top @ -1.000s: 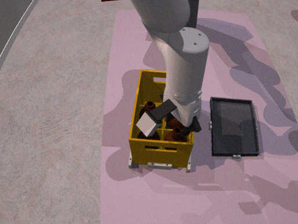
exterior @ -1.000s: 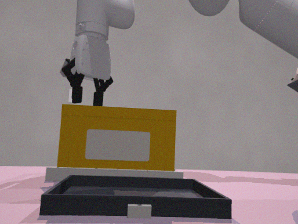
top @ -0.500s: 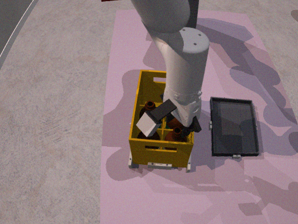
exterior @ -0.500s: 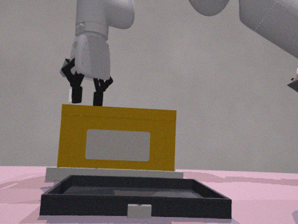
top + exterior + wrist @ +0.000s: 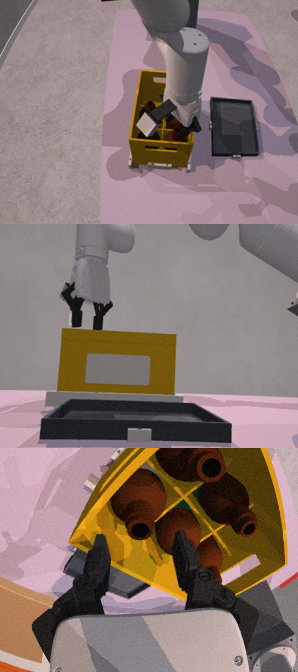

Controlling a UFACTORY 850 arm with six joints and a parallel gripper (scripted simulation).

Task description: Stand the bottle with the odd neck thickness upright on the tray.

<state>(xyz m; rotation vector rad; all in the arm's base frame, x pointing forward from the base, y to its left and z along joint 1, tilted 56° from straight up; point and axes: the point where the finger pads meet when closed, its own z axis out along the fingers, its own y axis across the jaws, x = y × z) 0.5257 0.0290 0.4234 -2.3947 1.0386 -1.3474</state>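
Standing at the left on the pink mat, there's the yellow crate, all five brown bottles inside it! On its left side a bottle shows its dark mouth, with another nearer. Moving right, the near bottle leans its neck into the wrist view, a rounded one sits farther along, and the farthest is partly covered by a finger. Over the crate's right side hangs the gripper, fingers apart, gripping nothing, tips around rim height; contact, I can't tell. And on the right, well within the mat, the dark tray lies flat, just beside the crate. Which neck differs? Can't tell.
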